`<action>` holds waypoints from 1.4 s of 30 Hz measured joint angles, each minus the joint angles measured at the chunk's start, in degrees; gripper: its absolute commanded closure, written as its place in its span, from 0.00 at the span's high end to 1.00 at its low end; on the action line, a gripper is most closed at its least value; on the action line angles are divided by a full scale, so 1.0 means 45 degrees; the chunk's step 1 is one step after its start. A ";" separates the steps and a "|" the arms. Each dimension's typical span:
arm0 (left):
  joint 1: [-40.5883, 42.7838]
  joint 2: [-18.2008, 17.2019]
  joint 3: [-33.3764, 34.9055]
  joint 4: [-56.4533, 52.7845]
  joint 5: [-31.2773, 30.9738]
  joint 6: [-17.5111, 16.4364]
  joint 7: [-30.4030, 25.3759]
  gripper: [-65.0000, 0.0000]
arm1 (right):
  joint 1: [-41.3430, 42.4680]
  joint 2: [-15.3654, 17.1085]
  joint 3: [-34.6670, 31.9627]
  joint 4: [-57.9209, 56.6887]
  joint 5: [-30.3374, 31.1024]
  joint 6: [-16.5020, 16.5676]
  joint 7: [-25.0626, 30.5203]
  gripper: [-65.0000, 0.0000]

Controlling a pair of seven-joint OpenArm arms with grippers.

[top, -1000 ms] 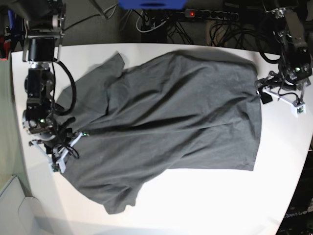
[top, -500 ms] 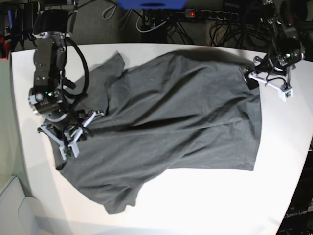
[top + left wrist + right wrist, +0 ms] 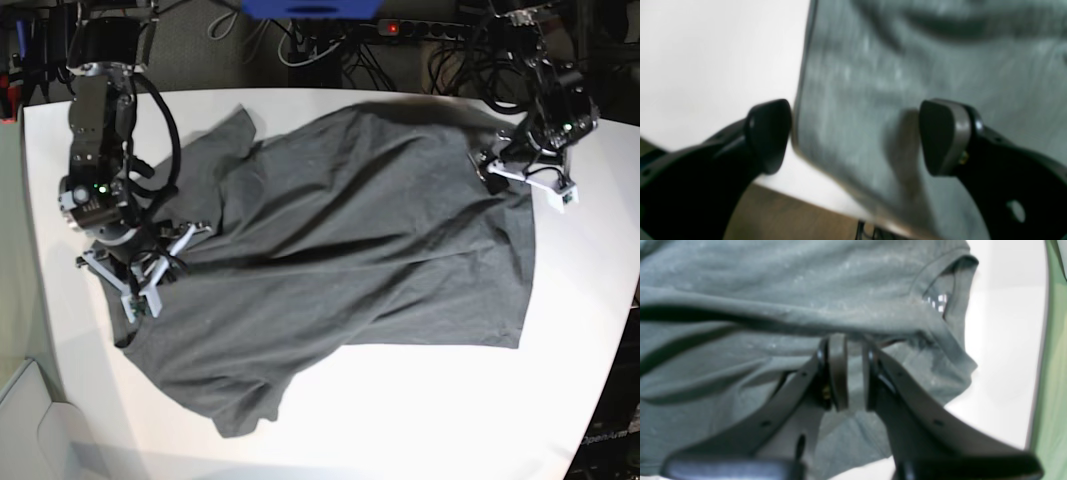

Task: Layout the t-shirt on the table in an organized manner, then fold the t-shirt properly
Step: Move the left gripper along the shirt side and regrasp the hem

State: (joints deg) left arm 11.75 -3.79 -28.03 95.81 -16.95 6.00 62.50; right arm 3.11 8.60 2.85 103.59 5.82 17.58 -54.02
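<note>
Grey t-shirt (image 3: 350,250) collar edge no higher

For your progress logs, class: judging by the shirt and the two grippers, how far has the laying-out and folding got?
Done: the t-shirt lies spread on the table, though creased and skewed. In hand: the right gripper hovers empty near the collar, while the left gripper stands open over the hem corner. Left: smoothing it flat, then every fold.

Light is bright and even from above — the table (image 3: 420,400) glares near-white, washing out detail. Soft shadows sit in the folds of the shirt (image 3: 350,240). Both wrist views are blurred and soft, near fingers (image 3: 770,133) out of focus — the base view bows at its edges.
</note>
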 measured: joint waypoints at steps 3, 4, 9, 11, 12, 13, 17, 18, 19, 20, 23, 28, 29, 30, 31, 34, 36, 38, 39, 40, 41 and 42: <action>0.0024 -0.0005 0.0000 -0.0068 0.0019 0.0053 -0.0442 0.56 | 0.0010 -0.0010 -0.0005 0.0005 0.0015 0.0000 0.0010 0.11; 0.0000 0.0000 -0.0010 -0.0073 0.0049 0.0083 -0.0476 0.42 | 0.0010 -0.0010 -0.0005 0.0005 0.0034 0.0000 0.0010 0.11; -0.0466 0.0175 -0.0058 -0.0078 -0.0151 0.0189 0.0243 0.00 | 0.0005 -0.0010 -0.0005 0.0005 0.0039 0.0000 0.0015 0.11; -0.0733 0.0204 -0.0049 -0.0068 -0.0214 0.0189 0.0248 0.03 | -0.0044 -0.0015 -0.0005 0.0005 0.0044 0.0000 0.0015 0.11; -0.0831 0.0180 -0.0049 -0.0049 -0.0199 0.0185 0.0257 0.00 | -0.0121 -0.0010 -0.0005 0.0005 0.0034 -0.0005 0.0107 0.11; -0.0942 0.0131 -0.0053 -0.0049 -0.0194 0.0189 0.0253 0.00 | -0.0253 -0.0010 -0.0010 0.0010 0.0044 0.0000 0.0126 0.11; -0.1520 0.0097 -0.0058 -0.0049 -0.0112 0.0194 0.0675 0.00 | -0.0457 -0.0015 -0.0068 0.0010 0.0049 0.0000 0.0019 0.11; -0.1758 0.0102 -0.0063 -0.0049 -0.0107 0.0189 0.0884 0.00 | -0.0486 -0.0010 -0.0078 0.0015 0.0039 0.0000 0.0121 0.11; -0.2079 0.0097 -0.0063 -0.0049 -0.0107 0.0194 0.1025 0.00 | -0.0554 -0.0010 -0.0078 0.0044 0.0034 0.0000 0.0146 0.11; -0.2429 0.0097 -0.0068 -0.0044 -0.0117 0.0194 0.1073 0.00 | -0.0651 -0.0010 -0.0073 0.0068 0.0039 0.0000 0.0136 0.11; -0.3531 0.0107 -0.0073 -0.0044 -0.0107 0.0209 0.1593 0.00 | -0.0947 -0.0034 -0.0083 0.0063 0.0034 0.0000 0.0092 0.11; -0.5406 0.0418 0.0010 -0.0797 -0.0073 0.1438 0.1307 0.00 | -0.1287 -0.0214 -0.0092 0.0078 0.0083 0.0000 0.0131 0.11; -0.5780 0.0491 0.0024 -0.1219 -0.0053 0.2064 0.1248 0.00 | -0.1355 -0.0219 -0.0087 0.0078 0.0087 0.0000 0.0087 0.11; -0.6013 0.0573 0.0024 -0.1540 -0.0087 0.2346 0.1282 0.00 | -0.1404 -0.0223 -0.0087 0.0078 0.0053 0.0000 0.0097 0.11; -0.6246 0.0612 0.0024 -0.1821 -0.0185 0.2603 0.1195 0.01 | -0.1438 -0.0233 -0.0087 0.0078 0.0039 0.0000 0.0131 0.11; -0.6756 0.0583 0.0112 -0.2686 -0.0146 0.2623 0.0908 0.05 | -0.1613 -0.0257 -0.0087 0.0228 0.0034 -0.0005 0.0126 0.11; -0.6926 0.0330 0.0636 -0.3337 -0.0049 0.2623 0.0782 0.21 | -0.1768 -0.0262 -0.0087 0.0457 0.0034 -0.0005 0.0136 0.11; -0.6926 -0.0102 0.1486 -0.3803 -0.0204 0.2623 0.0889 0.41 | -0.1846 -0.0267 -0.0087 0.0651 0.0049 -0.0005 0.0141 0.11; -0.6917 -0.0228 0.1812 -0.3925 -0.0214 0.2623 0.0918 0.53 | -0.1865 -0.0267 -0.0087 0.0699 0.0044 -0.0005 0.0141 0.11; -0.6912 -0.0369 0.2176 -0.4031 -0.0194 0.2628 0.0918 0.65 | -0.1865 -0.0262 -0.0087 0.0699 0.0044 0.0000 0.0141 0.11; -0.6878 -0.0476 0.2482 -0.4056 -0.0204 0.2623 0.0913 0.74 | -0.1870 -0.0267 -0.0087 0.0709 0.0044 0.0000 0.0131 0.11; -0.6810 -0.0525 0.2701 -0.4041 -0.0219 0.2623 0.0908 0.82 | -0.1865 -0.0272 -0.0087 0.0719 0.0039 0.0000 0.0092 0.11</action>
State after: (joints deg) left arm -18.90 -6.15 -15.88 77.62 -17.93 17.80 66.59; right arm -5.28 7.38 2.46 106.83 6.00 17.58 -53.60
